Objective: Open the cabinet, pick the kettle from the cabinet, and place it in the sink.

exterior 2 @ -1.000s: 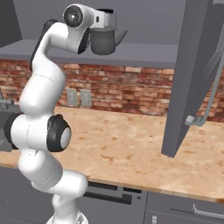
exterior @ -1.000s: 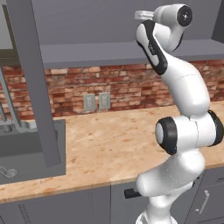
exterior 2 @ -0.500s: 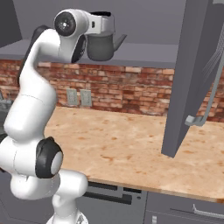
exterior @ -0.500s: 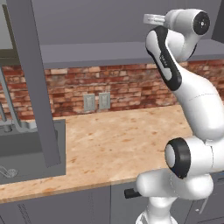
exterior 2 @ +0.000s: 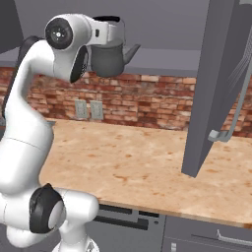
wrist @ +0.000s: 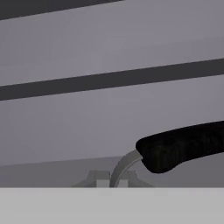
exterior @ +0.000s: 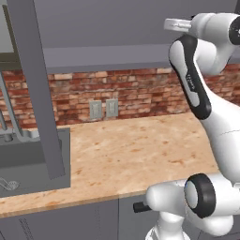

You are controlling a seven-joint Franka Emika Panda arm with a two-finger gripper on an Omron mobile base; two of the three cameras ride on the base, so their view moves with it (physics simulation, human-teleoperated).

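1. High above the table (exterior 2: pixel 147 162), in front of the open cabinet (exterior 2: pixel 221 83), we have the kettle (exterior 2: pixel 109 59) hanging under the gripper (exterior 2: pixel 109 33), whose jaws are clenched on its black arched handle (wrist: pixel 183 146).
2. We judge the long carry to the sink (exterior: pixel 33 161) to be the main risk: a fast swing could rock the kettle on that narrow grip and let it slip.
3. We also watch the open door (exterior: pixel 40 89) that hangs between us and the basin (its lower edge sits right over the sink's rim); a low path could knock the kettle against it.
4. We see a small, squat grey kettle with a short spout pointing away from the arm, upright, clear of the shelf.
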